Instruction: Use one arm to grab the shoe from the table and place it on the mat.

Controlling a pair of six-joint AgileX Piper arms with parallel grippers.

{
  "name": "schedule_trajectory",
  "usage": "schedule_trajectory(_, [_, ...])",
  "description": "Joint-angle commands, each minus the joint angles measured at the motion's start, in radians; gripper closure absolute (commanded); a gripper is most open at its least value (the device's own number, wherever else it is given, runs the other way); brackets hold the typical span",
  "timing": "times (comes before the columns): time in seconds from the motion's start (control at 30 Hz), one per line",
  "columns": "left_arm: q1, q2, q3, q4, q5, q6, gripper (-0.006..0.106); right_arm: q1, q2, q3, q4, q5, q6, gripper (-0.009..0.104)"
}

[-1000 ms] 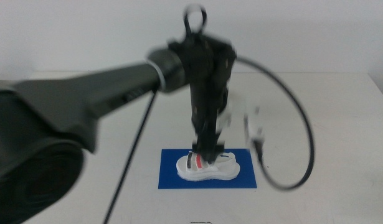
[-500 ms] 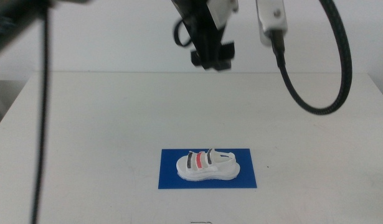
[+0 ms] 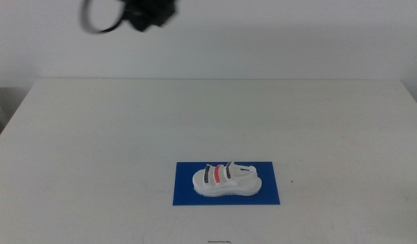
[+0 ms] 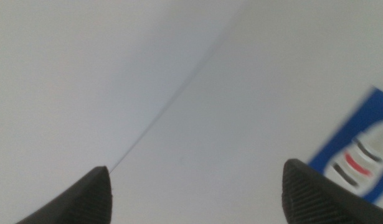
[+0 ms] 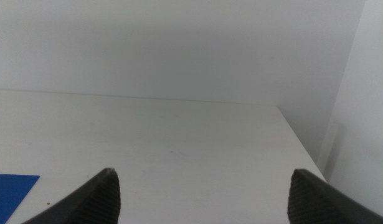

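Note:
The white shoe, with two black straps and a red one between them, lies on its sole on the blue mat at the front middle of the white table. Nothing holds it. A blurred dark part of the left arm with its cable loop shows at the top edge, high above the table and far from the shoe. In the left wrist view my left gripper is open and empty, with the shoe and mat far below. My right gripper is open and empty, out of the middle view.
The right wrist view shows the table's far right corner, the wall behind it and a corner of the mat. A tiny dark speck lies on the table just right of the mat.
The left gripper has let go of the shoe on the mat. The arm has risen and swung back to the left, almost out of view. The shoe and mat have stayed put.

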Motion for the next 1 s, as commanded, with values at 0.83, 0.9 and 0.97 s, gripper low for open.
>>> schedule_trajectory(0.83, [0.616, -1.128, 1.332, -0.286, -0.807, -0.209, 0.007, 0.002, -0.019, -0.019, -0.009, -0.075, -0.004, 0.001])
schedule_trajectory(0.9, [0.616, -1.15, 1.397, -0.309, -0.859, -0.208, 0.007, 0.002, -0.019, -0.019, -0.009, -0.075, -0.004, 0.001])
schedule_trajectory(0.97, [0.616, -1.194, 1.474, -0.32, -0.906, -0.201, 0.007, 0.002, -0.019, -0.019, -0.009, -0.075, -0.004, 0.001])
